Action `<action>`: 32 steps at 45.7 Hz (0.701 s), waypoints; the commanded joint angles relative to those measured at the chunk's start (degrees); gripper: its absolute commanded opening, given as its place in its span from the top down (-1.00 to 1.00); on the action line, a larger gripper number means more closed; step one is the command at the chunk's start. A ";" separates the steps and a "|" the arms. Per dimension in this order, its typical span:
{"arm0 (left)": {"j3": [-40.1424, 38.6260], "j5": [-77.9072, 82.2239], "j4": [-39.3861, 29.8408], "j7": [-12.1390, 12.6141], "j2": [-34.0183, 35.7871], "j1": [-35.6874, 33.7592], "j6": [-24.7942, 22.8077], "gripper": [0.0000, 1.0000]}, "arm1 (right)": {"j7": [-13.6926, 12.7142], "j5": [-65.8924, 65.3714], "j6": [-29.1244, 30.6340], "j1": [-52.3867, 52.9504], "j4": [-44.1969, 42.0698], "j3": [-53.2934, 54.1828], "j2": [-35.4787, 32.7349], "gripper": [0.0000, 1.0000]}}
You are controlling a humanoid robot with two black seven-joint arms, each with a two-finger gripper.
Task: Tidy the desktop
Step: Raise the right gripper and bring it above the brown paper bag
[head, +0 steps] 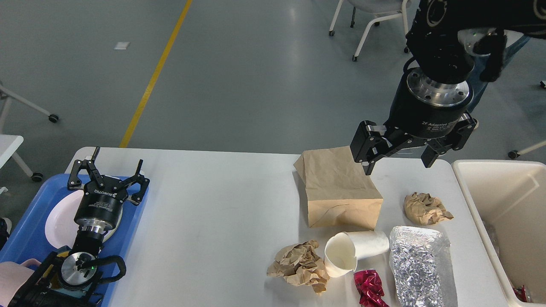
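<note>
The white desktop point(213, 213) carries litter on its right half: a brown paper bag point(337, 187), a crumpled brown paper ball point(425, 208), another crumpled brown ball point(298, 266), a tipped white paper cup point(352, 252), a silver foil bag point(420, 264) and a red foil wrapper point(369, 288). My right gripper point(399, 164) hangs open, fingers pointing down, above the table's far edge between the paper bag and the right-hand paper ball. My left gripper point(108, 168) stands open and empty over the blue tray.
A blue tray point(30, 238) holding a white plate point(57, 224) sits at the desktop's left end. A beige bin point(507, 213) stands off the right edge. Beyond the table are a chair point(375, 21) and a person's legs.
</note>
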 commanded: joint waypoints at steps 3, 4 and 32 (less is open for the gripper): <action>0.00 0.00 0.00 0.00 0.00 -0.01 0.00 -0.93 | 0.42 3.18 -0.41 0.58 -0.01 -1.09 0.24 -1.00; 0.00 0.00 0.00 0.00 0.00 -0.01 0.00 -0.93 | 0.42 3.71 -0.41 0.66 -0.01 -1.44 0.24 -1.00; 0.00 0.00 0.00 0.00 0.00 -0.01 0.00 -0.93 | -0.19 5.73 -1.55 -16.02 -15.73 -5.14 -0.37 -1.00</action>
